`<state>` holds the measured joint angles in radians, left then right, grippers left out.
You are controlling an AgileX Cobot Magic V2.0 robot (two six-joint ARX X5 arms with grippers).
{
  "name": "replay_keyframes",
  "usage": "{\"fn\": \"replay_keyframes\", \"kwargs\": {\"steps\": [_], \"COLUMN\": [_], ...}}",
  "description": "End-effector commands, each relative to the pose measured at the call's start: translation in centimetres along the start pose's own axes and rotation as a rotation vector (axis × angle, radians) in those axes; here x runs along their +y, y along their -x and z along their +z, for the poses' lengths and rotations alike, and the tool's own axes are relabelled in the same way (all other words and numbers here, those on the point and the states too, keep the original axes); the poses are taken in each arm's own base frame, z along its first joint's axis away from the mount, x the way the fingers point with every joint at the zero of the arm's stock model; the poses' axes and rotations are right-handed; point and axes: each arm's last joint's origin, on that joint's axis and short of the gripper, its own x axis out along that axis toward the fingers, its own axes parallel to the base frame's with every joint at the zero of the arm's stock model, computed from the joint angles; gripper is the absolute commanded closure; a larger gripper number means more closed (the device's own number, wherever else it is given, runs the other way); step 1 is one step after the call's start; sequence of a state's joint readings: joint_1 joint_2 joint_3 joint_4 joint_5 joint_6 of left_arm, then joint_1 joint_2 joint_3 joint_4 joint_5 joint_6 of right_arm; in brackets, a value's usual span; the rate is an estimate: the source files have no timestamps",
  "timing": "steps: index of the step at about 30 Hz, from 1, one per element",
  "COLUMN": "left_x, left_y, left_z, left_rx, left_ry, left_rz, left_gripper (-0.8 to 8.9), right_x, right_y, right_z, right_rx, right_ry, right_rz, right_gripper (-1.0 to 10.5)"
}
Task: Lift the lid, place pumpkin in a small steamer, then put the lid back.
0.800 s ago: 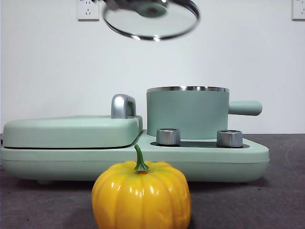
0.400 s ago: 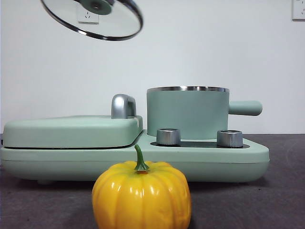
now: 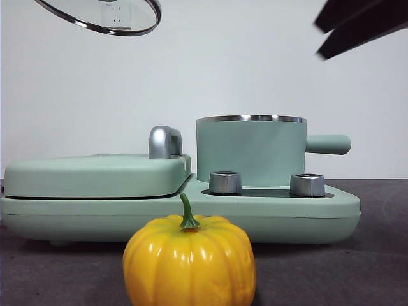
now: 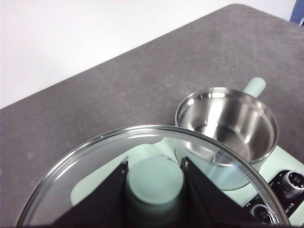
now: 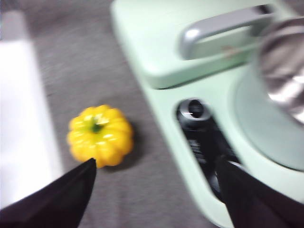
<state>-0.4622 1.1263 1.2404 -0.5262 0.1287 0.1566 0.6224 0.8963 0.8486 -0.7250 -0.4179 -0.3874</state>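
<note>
Our left end effector [image 4: 154, 178] clamps the round glass lid [image 4: 152, 180]; right end effector [image 5: 156, 190] gapes above the glossy, slippery ribbed yellow pumpkin [image 5: 100, 135]; we'd grip its flanks.

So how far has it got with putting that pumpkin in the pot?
Lid is off: the left pincer holds its knob in the air, and the small steamer stands open, empty. In hand: the right pincer, open, is above the pumpkin on the table. Left: pumpkin in, lid back.

Small steamer [image 3: 251, 152] mouth uncovered; lid [image 3: 102, 16] held high aside; pumpkin [image 3: 189, 260] unobstructed.
</note>
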Motion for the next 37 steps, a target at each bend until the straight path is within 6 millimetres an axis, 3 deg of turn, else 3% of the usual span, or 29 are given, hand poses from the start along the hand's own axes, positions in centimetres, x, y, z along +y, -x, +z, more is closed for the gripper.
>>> {"fn": "replay_keyframes", "kwargs": {"steps": [1,8,23,37], "left_x": [0.1,0.5,0.8,1.0], "left_y": [0.2,0.3,0.3,0.3], "left_z": [0.8,0.8,0.8,0.8], "left_rx": [-0.044,-0.053,-0.057,-0.058], "left_ry": [-0.024,-0.02,-0.015,-0.013], "left_rz": [0.007,0.023,0.038,0.044], "left_gripper": [8.04,8.04,8.04,8.04], "right_x": [0.6,1.8,3.2,3.2], "right_y": [-1.7,-5.5,-11.5,-14.9], "right_z": [0.7,1.2,1.3,0.3], "right_rx": [0.04,0.125,0.202,0.283], "right_ry": [0.032,0.113,0.201,0.198], "right_rz": [0.077,0.173,0.241,0.259], "right_gripper": [5.0,5.0,4.6,4.6]}}
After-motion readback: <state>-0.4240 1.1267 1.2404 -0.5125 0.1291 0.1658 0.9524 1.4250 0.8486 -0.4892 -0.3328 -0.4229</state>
